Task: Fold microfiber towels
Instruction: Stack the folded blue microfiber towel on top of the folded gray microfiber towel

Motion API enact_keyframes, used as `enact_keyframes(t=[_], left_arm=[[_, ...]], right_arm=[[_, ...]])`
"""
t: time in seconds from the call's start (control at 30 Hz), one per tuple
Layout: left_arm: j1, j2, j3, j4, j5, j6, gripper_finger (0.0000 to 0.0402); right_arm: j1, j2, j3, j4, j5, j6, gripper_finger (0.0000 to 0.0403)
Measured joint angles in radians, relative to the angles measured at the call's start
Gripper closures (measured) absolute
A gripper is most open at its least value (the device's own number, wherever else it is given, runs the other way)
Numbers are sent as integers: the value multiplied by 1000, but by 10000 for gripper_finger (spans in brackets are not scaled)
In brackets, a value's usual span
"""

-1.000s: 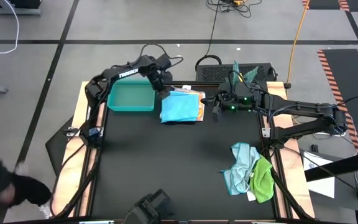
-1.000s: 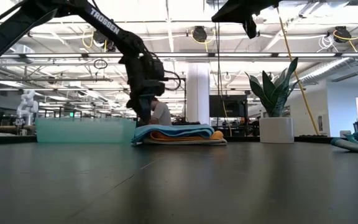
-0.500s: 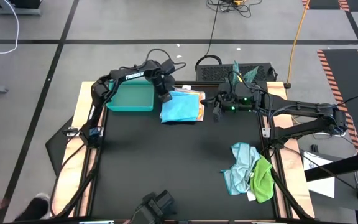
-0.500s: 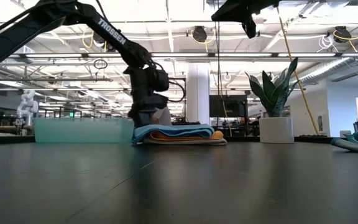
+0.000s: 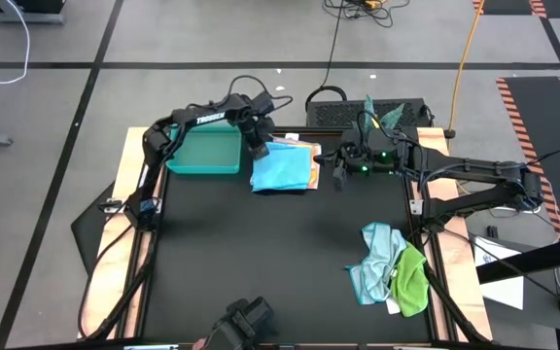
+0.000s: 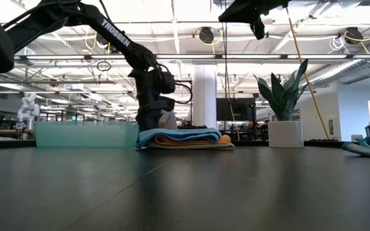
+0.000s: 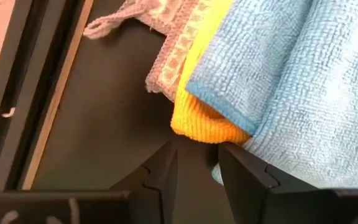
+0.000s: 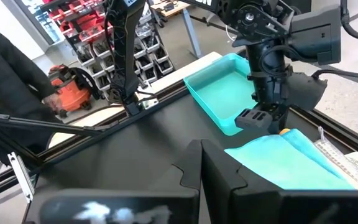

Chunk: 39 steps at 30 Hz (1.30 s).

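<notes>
High view: 3 folded towels [image 5: 282, 166] are stacked at 12 o'clock on the table [image 5: 261, 262], bright blue on top, beside the teal tray [image 5: 205, 154]. 2 unfolded towels [image 5: 389, 267] are heaped at 4 o'clock. The left gripper [image 5: 258, 149] is held at the stack's corner, fingers slightly apart, clamped on nothing. The right gripper [image 5: 339, 175] is parked beside the stack, fingers together. Risk: layers may be dragged askew if the corner is snagged.
</notes>
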Motion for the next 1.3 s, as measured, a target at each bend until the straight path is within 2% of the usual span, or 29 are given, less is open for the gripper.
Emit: enact_keyframes(t=[0.3,0.47,0.67,0.97,1.13,1.3], left_arm=[[-5,0,-5,-110,28,60,284],[-5,0,-5,-101,27,70,284],[-31,1,-5,-21,-101,60,284],[-55,1,-5,5,-103,61,284],[-50,2,-5,-23,-64,64,284],[-40,-7,-5,-106,-126,78,284]], right_arm=[[-23,0,0,0,1,-2,403],[-26,0,0,0,1,-2,403],[-26,0,0,0,0,-1,403],[-26,0,0,0,0,-1,403],[-26,0,0,0,-2,-1,403],[-26,0,0,0,-5,-2,403]])
